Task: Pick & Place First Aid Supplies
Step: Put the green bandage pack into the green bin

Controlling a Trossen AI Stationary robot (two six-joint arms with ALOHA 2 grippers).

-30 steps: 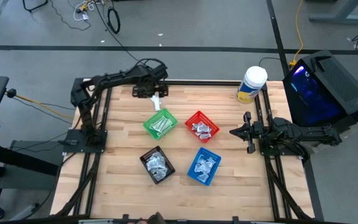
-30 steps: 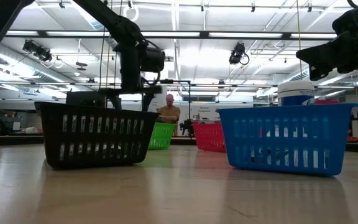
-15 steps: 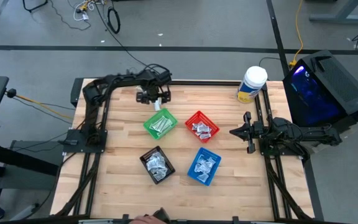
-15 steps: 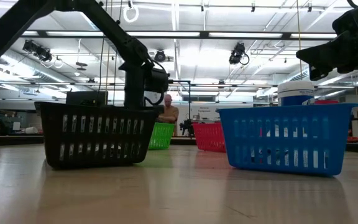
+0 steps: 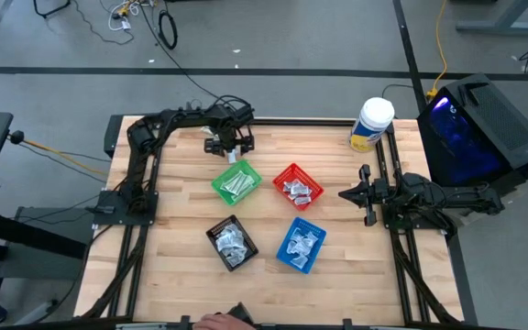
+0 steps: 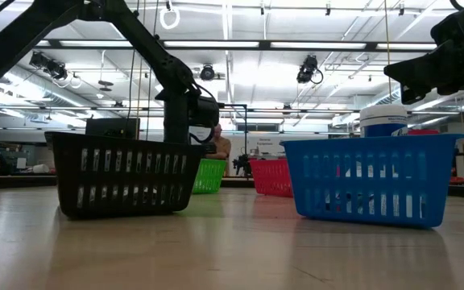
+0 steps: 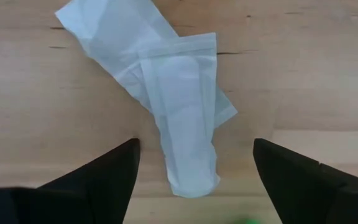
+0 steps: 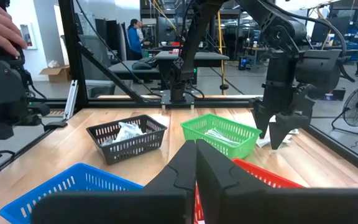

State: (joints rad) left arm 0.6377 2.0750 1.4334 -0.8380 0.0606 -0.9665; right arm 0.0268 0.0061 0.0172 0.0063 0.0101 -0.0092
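— While the left gripper (image 5: pixel 228 147) hangs over the table at about eleven o'clock, fingers wide apart and holding nothing, how should it take that packet?

— Straight down. In the left wrist view the long white strip packet (image 7: pixel 185 127) lies flat on the wood between the two fingers (image 7: pixel 101 177), partly over a second thin wrapper (image 7: pixel 104 34). I'd centre on the strip so the pinch lifts one piece, not both.

— And what lies around it?

— Moving rightward: the black basket (image 5: pixel 231 242) at seven o'clock, the green basket (image 5: pixel 236 181) just beside the gripper and likely where the strip belongs, then the red basket (image 5: pixel 298 187) and blue basket (image 5: pixel 301 245), all with packets inside. The green rim is near enough to catch a finger.

— Farther right?

— The white-lidded tub (image 5: pixel 372 123) at one o'clock, and the right gripper (image 5: pixel 364 194) waiting at three, pressed together and empty.
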